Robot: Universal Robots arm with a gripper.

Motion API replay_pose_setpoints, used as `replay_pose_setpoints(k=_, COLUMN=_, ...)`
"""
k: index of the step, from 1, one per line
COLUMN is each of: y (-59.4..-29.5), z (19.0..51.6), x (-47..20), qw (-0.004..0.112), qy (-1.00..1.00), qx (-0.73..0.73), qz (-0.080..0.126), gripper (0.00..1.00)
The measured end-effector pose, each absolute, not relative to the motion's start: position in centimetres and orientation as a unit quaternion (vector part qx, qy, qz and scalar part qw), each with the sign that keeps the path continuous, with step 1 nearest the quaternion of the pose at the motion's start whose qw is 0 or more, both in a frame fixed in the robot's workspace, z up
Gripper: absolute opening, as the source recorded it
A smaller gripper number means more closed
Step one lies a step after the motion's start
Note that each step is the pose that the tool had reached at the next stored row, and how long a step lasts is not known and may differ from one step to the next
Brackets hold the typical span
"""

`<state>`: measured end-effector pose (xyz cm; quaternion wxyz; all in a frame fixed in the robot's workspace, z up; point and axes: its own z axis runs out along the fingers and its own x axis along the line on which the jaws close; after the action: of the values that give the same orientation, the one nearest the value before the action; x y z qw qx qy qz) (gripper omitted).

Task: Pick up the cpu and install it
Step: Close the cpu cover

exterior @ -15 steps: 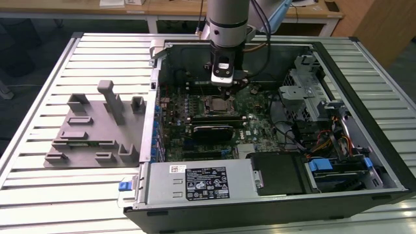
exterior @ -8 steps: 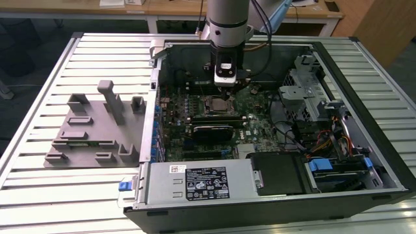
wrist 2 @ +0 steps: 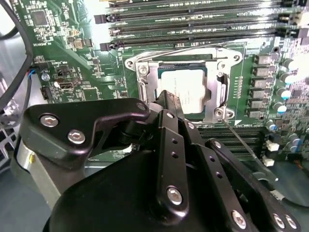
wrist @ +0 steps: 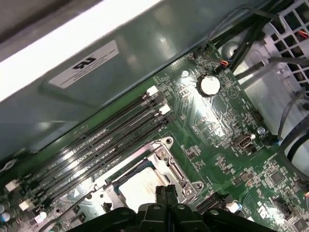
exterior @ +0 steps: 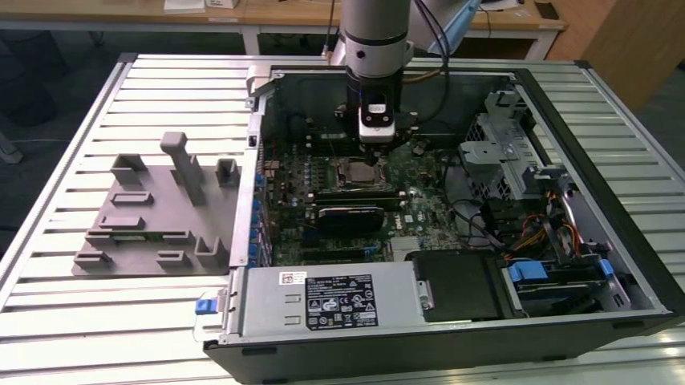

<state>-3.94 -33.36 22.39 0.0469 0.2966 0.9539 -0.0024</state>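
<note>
- cpu (wrist 2: 189,91): judged light, thin and rigid, with a smooth pale metal top that is likely slippery to pinch from above.
- underside contacts probably delicate, so best taken by two opposite edges, kept level and never forced or tilted.
- lying flat, pale side up, inside the socket frame (wrist 2: 219,108) on the motherboard (wrist 2: 72,72), just beside the memory slots (wrist 2: 193,26).
- claw (wrist 2: 170,99): closed, fingertips pressed together with no visible gap and nothing gripped between them.
- tips right at the near edge of the cpu in the second wrist view. touching or just above: cannot tell which.
- same closed tips in the first wrist view, claw (wrist: 165,189) over the pale top of the cpu (wrist: 135,189).
- arm (exterior: 374,32): reaching straight down into the open computer case (exterior: 428,353), wrist upright, claw pointing down at the socket, toward the middle of the board.
- grey holder block (exterior: 150,216) on the desk (exterior: 64,160), outside the case on the exterior view's left, well apart from the claw.
</note>
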Motion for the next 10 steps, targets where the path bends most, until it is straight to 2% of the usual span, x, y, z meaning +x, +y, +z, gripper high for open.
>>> replay_pose_setpoints(k=10, y=-33.36, z=22.37, x=-3.94, qw=0.049, qy=0.965, qx=0.257, qz=-0.006, gripper=0.11)
